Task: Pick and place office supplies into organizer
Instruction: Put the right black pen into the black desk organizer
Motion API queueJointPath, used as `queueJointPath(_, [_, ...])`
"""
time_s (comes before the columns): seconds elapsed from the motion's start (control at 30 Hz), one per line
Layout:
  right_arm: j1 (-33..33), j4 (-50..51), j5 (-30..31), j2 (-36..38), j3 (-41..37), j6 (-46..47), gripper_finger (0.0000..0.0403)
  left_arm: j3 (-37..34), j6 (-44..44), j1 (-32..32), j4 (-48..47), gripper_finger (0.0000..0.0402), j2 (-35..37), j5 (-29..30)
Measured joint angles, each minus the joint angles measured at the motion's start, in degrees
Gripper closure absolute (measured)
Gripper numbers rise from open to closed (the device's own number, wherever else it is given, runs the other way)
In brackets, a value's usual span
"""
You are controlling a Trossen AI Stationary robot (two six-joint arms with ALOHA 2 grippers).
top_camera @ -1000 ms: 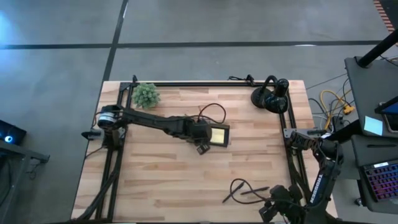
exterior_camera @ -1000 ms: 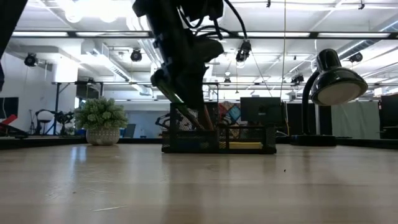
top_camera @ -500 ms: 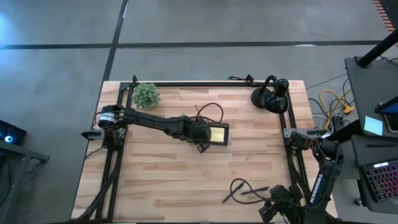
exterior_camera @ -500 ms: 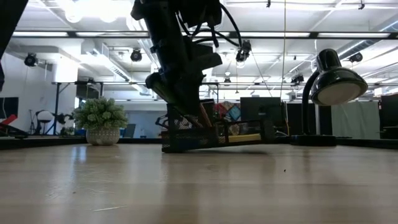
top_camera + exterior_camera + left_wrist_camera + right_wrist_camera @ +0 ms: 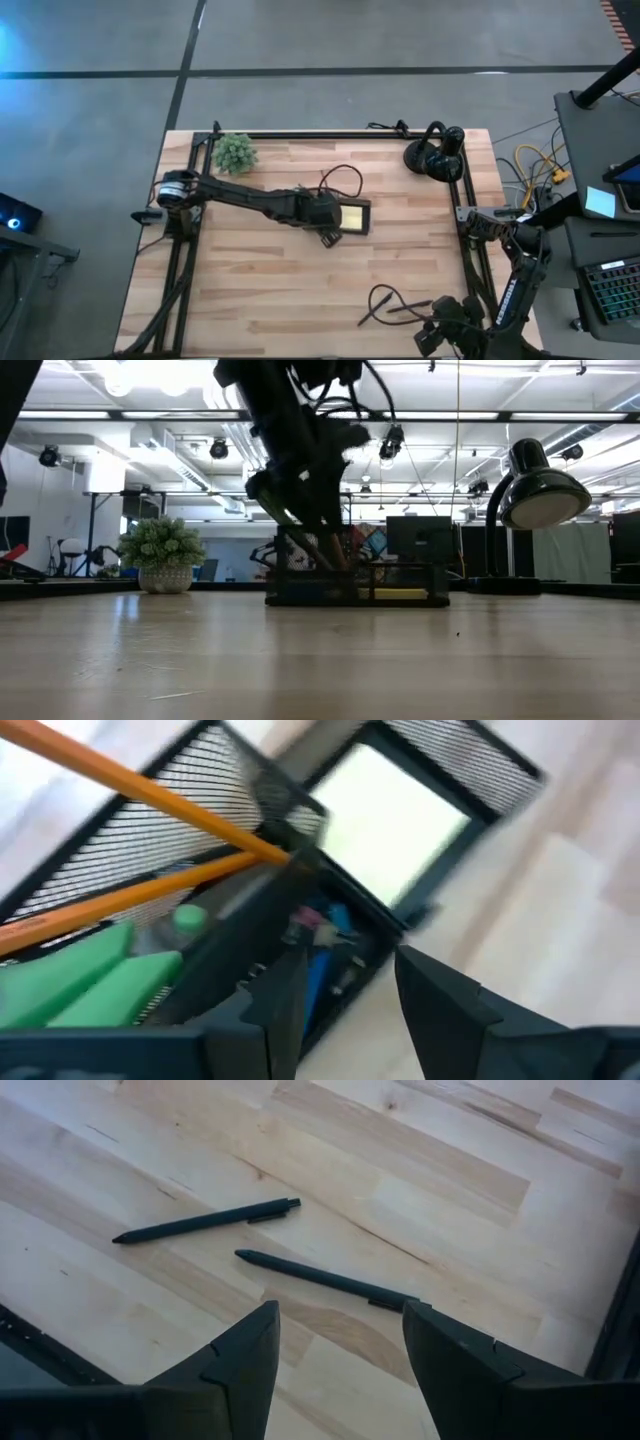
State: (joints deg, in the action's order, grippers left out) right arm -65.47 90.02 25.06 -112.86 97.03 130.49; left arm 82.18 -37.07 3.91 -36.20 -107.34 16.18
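The black mesh organizer (image 5: pixel 352 217) sits flat on the table's middle. It holds the yellow sticky-note pad (image 5: pixel 390 820), two orange pencils (image 5: pixel 150 792), green scissor handles (image 5: pixel 90 985) and a small blue piece (image 5: pixel 325 955). My left gripper (image 5: pixel 345 1010) slants down over the organizer's left end, open. One finger is over the compartment with the blue piece and the other is outside the wall. Two black pens (image 5: pixel 205 1220) (image 5: pixel 325 1280) lie on the wood at the near right. My right gripper (image 5: pixel 340 1350) hangs open just above and short of them.
A small potted plant (image 5: pixel 236 152) stands at the far left corner and a black desk lamp (image 5: pixel 435 155) at the far right. Black frame rails (image 5: pixel 330 134) run along the table's left, far and right edges. Bare wood lies between the organizer and the pens.
My left gripper has opened. Half a second ago the organizer stood tipped, with its right end off the table. It now lies flat again, a little nearer the table's right edge.
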Motion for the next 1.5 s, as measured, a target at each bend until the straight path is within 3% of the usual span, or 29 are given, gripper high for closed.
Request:
queueJointPath(0.23, [0.0, 0.0, 0.0, 0.0, 0.0, 0.0, 0.0199, 3.3, 2.6, 5.8, 2.2, 0.0263, 0.6, -2.8])
queueJointPath(0.53, [0.0, -1.5, -3.3, 0.0, 0.4, -3.9, 0.0199, 4.4, 1.4, 10.5, 0.0, 0.0263, 3.1, -0.5])
queueJointPath(0.77, [0.1, -7.7, -2.7, 0.0, 2.0, -10.4, 0.0199, 4.3, 1.4, 14.2, -1.8, 0.0263, 9.5, 10.4])
queueJointPath(0.97, [0.7, -10.2, -2.6, 0.0, 2.3, -10.2, 0.0199, 3.5, 1.3, 16.3, -3.4, 0.0262, 16.0, 14.2])
queueJointPath(1.1, [2.0, -10.1, -3.8, 0.1, 3.2, -17.2, 0.0199, 2.8, 1.2, 19.0, -3.1, 0.0262, 19.5, 14.3])
queueJointPath(1.2, [4.1, -7.9, -10.9, 0.1, 3.1, -23.1, 0.0199, 1.9, -2.1, 21.0, -3.2, 0.0262, 21.1, 12.8])
queueJointPath(1.5, [8.3, -8.4, -27.3, 0.2, -4.3, -57.0, 0.0199, 0.8, -12.4, 30.3, -1.1, 0.0262, 19.4, 10.4])
